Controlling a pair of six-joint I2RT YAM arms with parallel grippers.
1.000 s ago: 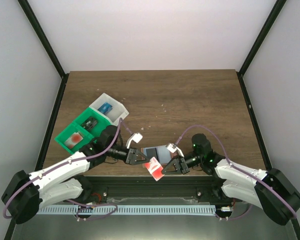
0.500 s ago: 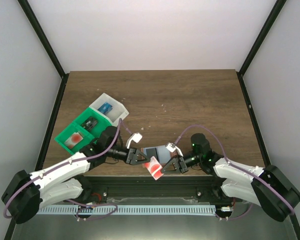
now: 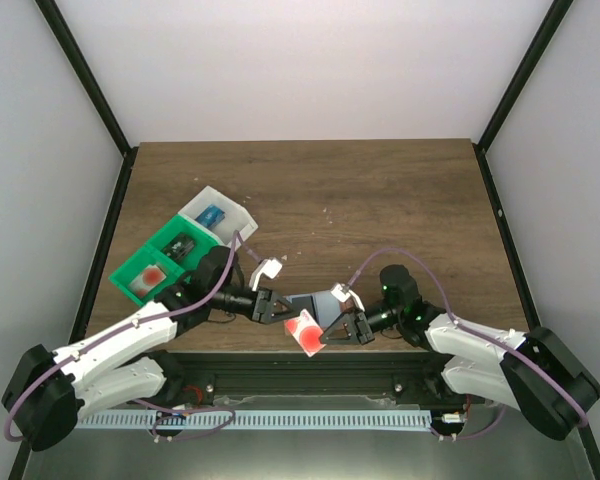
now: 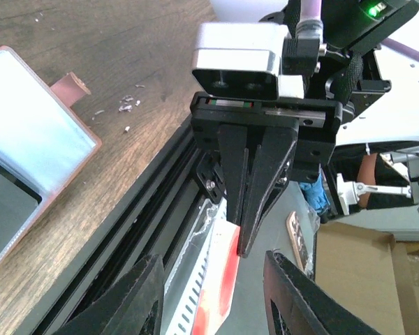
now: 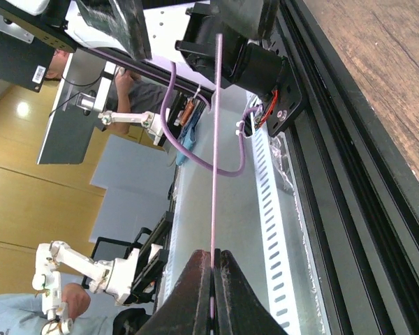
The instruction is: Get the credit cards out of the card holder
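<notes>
Brown wood-grain table (image 3: 380, 200) fills the floor of a white-walled booth with black corner posts. At the table's near edge lies the card holder (image 3: 318, 302), flat and open, light blue with salmon edging. In the left wrist view its small side tab (image 4: 71, 84) points away from it and a dark card (image 4: 5, 216) sits in one of its pockets.

Just in front of the card holder, out past the table edge and over the black rail (image 3: 380, 362), the red and white card (image 3: 304, 331) is clear of the holder and held up in the air. The right gripper (image 3: 327, 340), on the card holder's near right side, has its fingers pressed together on one edge of this card. The right wrist view shows the card edge-on as a thin line rising from between the closed fingers (image 5: 199, 279).

The left gripper (image 3: 278, 312) is just left of the card holder, facing the right one. Its two fingers (image 4: 143, 293) stand parted on either side of the red and white card, with a gap on each side, and they grip nothing.

Further left of the card holder and farther back on the table are a green tray (image 3: 130, 272) and a white tray (image 3: 242, 215), touching each other. The green tray holds a reddish item (image 3: 155, 272) in one compartment and a dark item (image 3: 183, 246) in the other; the white tray holds a blue item (image 3: 212, 216).
</notes>
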